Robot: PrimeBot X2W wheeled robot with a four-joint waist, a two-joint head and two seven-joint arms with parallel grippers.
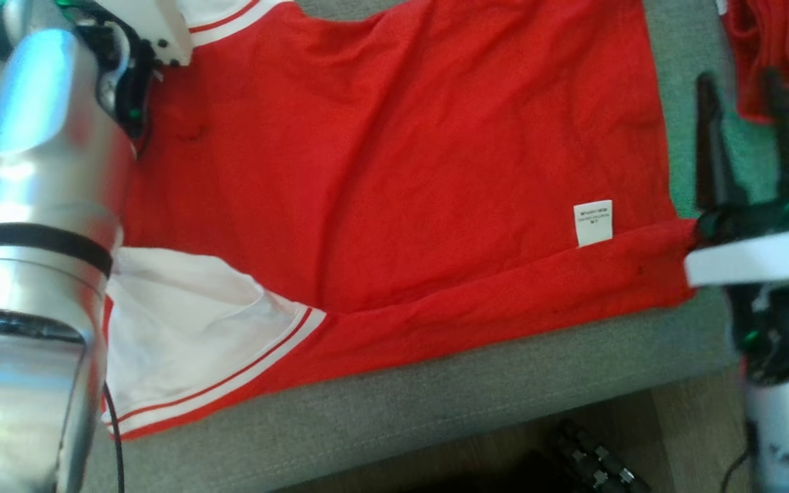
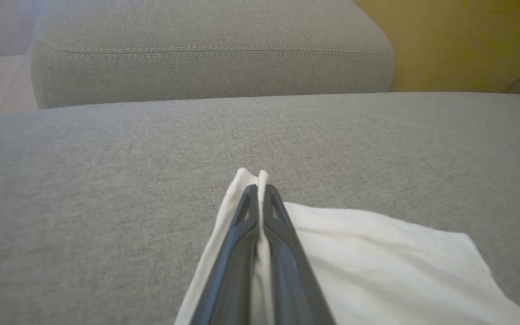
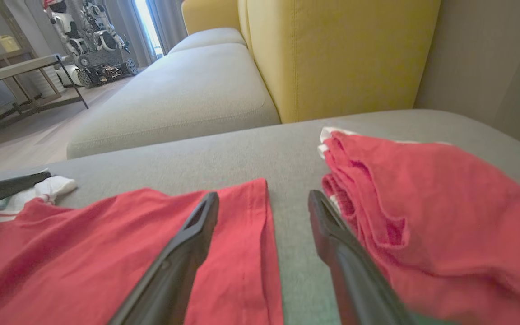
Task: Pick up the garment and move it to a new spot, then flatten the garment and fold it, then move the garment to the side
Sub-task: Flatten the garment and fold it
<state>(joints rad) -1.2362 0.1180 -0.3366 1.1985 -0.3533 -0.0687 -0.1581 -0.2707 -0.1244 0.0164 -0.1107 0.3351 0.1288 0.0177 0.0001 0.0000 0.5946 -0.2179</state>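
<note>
The red garment (image 1: 394, 171) lies spread on the grey sofa (image 1: 435, 411). The left gripper (image 2: 260, 194) is clenched on its white sleeve (image 2: 377, 253). The right gripper (image 1: 738, 82) hangs released, fingers apart, at the garment's hem edge, just beside a crumpled red pile (image 3: 422, 194).

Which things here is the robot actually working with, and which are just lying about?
In the job: red shirt, spread out; its white sleeve, pinched in the shut left gripper; open right gripper.
Lying about: crumpled red clothes; yellow cushion; table.
</note>
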